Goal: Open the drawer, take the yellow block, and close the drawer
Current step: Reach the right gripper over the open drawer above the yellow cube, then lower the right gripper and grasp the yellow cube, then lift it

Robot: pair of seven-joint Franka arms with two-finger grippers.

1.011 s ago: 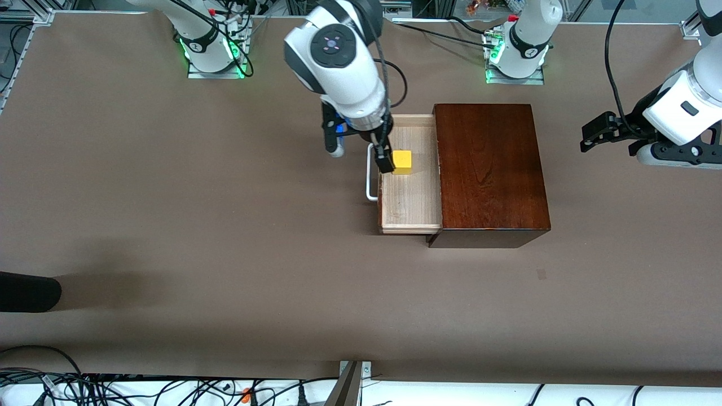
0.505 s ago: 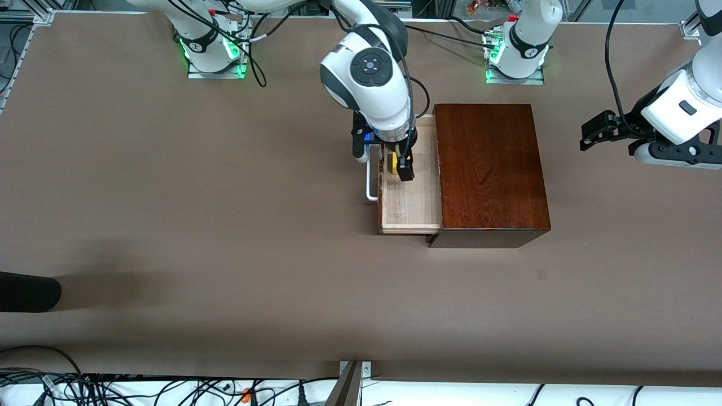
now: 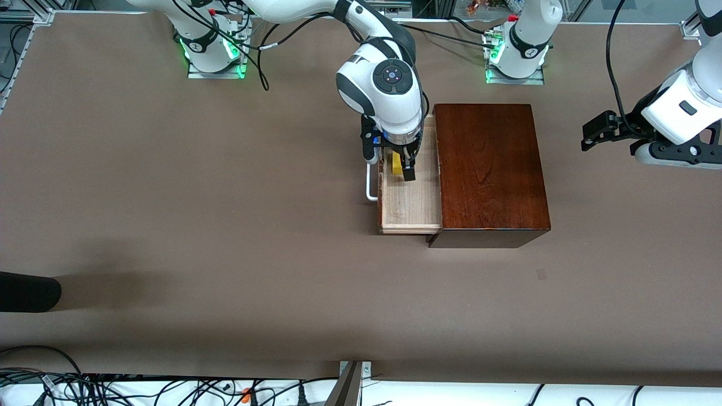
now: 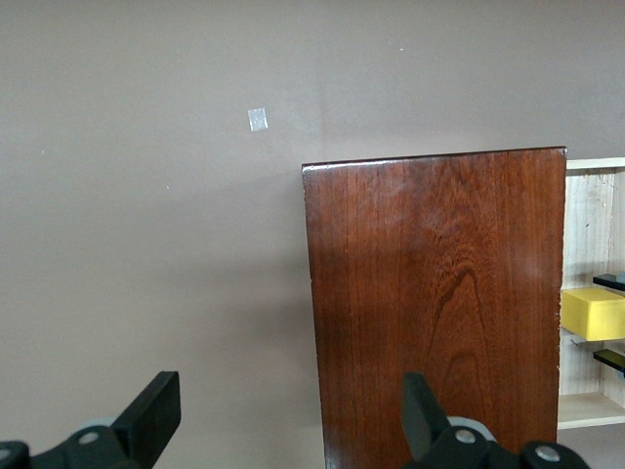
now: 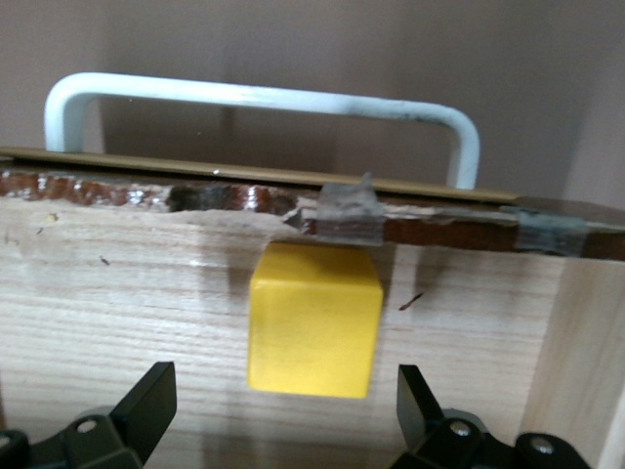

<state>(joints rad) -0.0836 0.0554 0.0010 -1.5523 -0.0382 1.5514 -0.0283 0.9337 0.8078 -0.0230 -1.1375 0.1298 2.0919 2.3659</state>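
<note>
— Yellow block point(image 5: 313, 319) first: where does it sit?
— In the open drawer point(image 3: 410, 204), on the pale wood floor, up against the inside of the drawer's front, near the end farther from the front camera.
— And the right gripper point(image 3: 401, 167)?
— Down inside the drawer, over the block. Its fingers point(image 5: 146, 395) are spread wide, one on each side of the block with a gap at either side, so it has hold of nothing. From the front view the block is half hidden by the fingers, so how low they reach I can't quite say.
— The handle point(image 3: 370, 181)?
— White bar, on the drawer's front, toward the right arm's end of the table.
— The box point(image 3: 489, 169)?
— Dark, glossy wood; the drawer sticks out of it.
— Left gripper point(image 3: 615, 141)?
— Waiting in the air over the table's left-arm end, well apart from the box, fingers point(image 4: 156, 410) wide apart and empty.
</note>
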